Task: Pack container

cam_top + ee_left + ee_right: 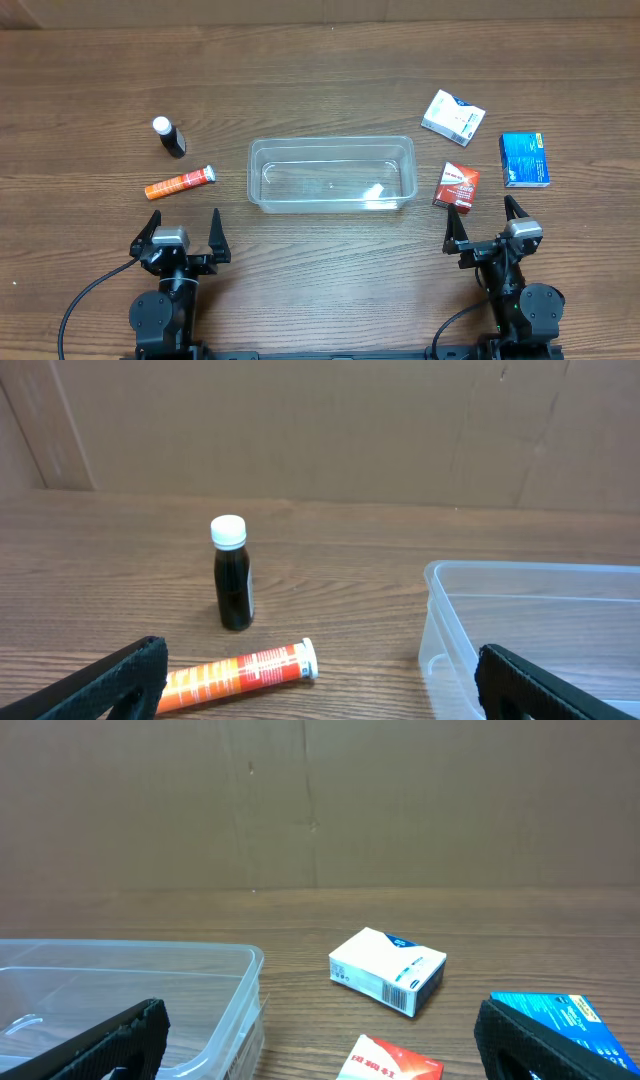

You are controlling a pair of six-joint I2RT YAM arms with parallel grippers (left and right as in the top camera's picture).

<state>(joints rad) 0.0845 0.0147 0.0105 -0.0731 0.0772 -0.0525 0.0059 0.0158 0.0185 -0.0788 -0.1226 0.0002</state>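
Looking down from overhead, I am seeing both pincers sitting at the near edge of the wooden table (320,280); the left pincer (184,216) is standing with its fingers spread wide apart, gripping nothing; the right pincer (481,212) is gaping the same way. The container (330,142) is lying ahead of both pincers, between them. Just ahead of the left pincer an orange tube (180,183) is lying on its side; its lettering is showing too small for me to read; beyond it a dark bottle (170,137) with a white cap is standing upright. Just ahead of the right pincer a red box (456,186) is lying, its white print unreadable; a blue box (524,159) is sitting ahead and rightward; a white box (453,117) with blue marking is lying farther off.
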